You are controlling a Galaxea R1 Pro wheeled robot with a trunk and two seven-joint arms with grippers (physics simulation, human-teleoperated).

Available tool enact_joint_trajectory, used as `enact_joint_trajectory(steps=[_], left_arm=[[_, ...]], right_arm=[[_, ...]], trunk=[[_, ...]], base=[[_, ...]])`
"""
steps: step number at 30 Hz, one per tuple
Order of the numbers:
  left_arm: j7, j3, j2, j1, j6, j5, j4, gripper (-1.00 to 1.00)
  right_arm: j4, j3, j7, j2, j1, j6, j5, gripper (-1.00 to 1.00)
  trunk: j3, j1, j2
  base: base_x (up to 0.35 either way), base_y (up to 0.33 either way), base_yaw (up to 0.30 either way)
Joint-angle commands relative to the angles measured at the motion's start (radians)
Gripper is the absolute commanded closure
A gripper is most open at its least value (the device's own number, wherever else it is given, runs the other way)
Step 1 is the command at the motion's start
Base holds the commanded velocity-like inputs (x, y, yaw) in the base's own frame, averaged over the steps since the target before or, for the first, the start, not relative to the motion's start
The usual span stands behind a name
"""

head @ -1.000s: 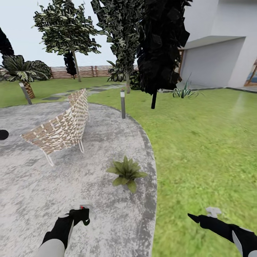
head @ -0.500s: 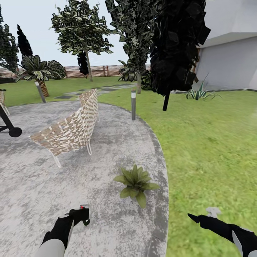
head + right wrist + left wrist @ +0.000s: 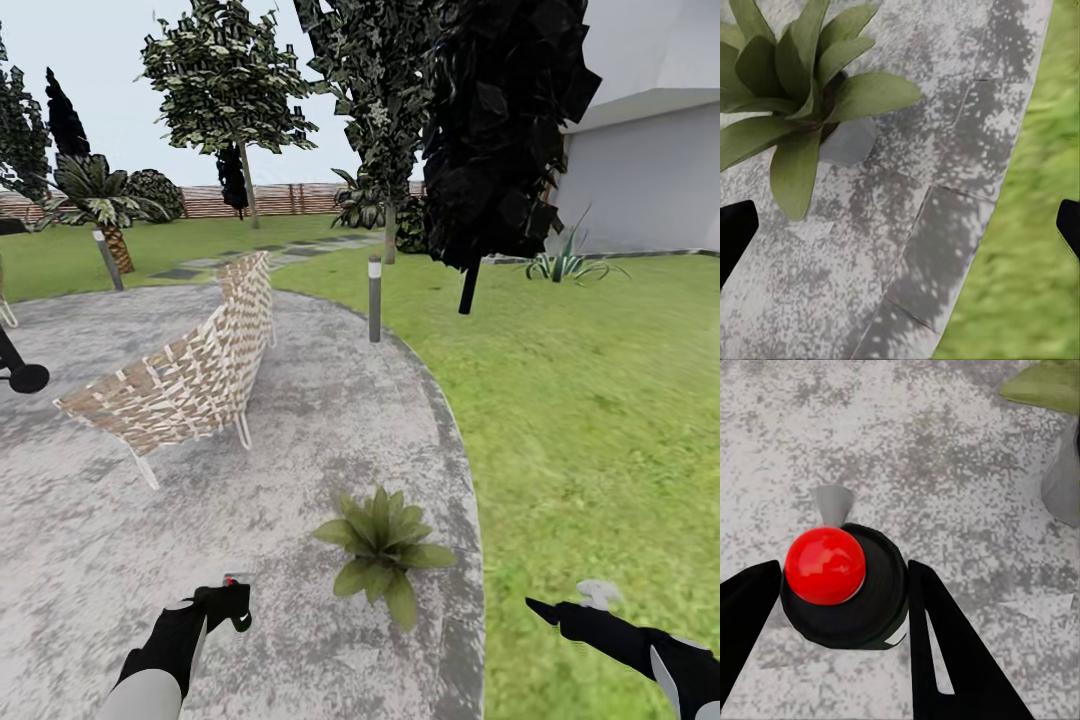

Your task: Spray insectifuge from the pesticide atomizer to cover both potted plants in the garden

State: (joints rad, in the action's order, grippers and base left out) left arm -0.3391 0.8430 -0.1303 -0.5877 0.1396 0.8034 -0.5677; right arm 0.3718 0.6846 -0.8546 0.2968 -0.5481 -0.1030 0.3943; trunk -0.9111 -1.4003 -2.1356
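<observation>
Since the earlier frames the whole head view is shifted, so the camera is taken to have moved: the potted plant [image 3: 381, 547] is now seen lower and nearer the arms, while both arms are drawn at the same places in the picture.

The left end effector [image 3: 226, 602] is clenched on the pesticide atomizer [image 3: 844, 585]; in the left wrist view its two black fingers [image 3: 945, 652] are pressed against the dark body on either side, a red ball is seen on top of the bottle and a grey nozzle is pointed at the paving. The right end effector [image 3: 570, 605] is held spread and empty; in the right wrist view one black fingertip [image 3: 735, 232] is seen at each edge, well apart.

One potted plant is counted, a rosette of pointed green leaves in a small grey pot [image 3: 849, 140], standing on the round stone patio [image 3: 90, 520] near its curved edge, between the two arms and ahead of them. The lawn [image 3: 600, 400] is spread beyond that edge.

Farther off, one wicker chair [image 3: 185, 375] is set on the patio, and two grey bollard lamps [image 3: 375, 298] are counted, one at the patio edge and one by a palm [image 3: 100, 205]. A brown slatted fence [image 3: 300, 198] is seen behind the trees.
</observation>
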Motion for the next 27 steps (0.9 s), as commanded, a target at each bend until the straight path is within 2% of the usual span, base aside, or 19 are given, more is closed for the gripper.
enact_joint_trajectory(steps=[1, 7, 13, 27], left_arm=[[-0.009, 0.008, -0.002, -0.001, 0.004, 0.005, -0.003, 1.0], [-0.009, 0.007, -0.002, -0.001, 0.051, 0.006, -0.004, 1.0], [-0.009, 0.007, -0.002, -0.001, 0.064, 0.007, -0.004, 1.0], [-0.009, 0.007, -0.002, -0.001, 0.064, 0.007, -0.003, 1.0]], right_arm=[[0.001, 0.009, -0.007, -0.001, -0.001, -0.01, 0.003, -1.0], [0.001, 0.008, -0.007, -0.001, -0.001, -0.01, 0.003, -1.0], [0.001, 0.008, -0.006, -0.001, -0.001, -0.01, 0.003, -1.0], [0.001, 0.008, -0.006, -0.001, -0.001, -0.01, 0.003, -1.0]], trunk=[[-0.001, 0.0, 0.0], [-0.001, 0.0, 0.0], [-0.001, 0.0, 0.0], [0.043, 0.053, 0.098]], base=[[0.241, 0.0, 0.0], [0.107, 0.0, 0.0], [0.003, 0.0, 0.0], [0.0, 0.0, 0.0]])
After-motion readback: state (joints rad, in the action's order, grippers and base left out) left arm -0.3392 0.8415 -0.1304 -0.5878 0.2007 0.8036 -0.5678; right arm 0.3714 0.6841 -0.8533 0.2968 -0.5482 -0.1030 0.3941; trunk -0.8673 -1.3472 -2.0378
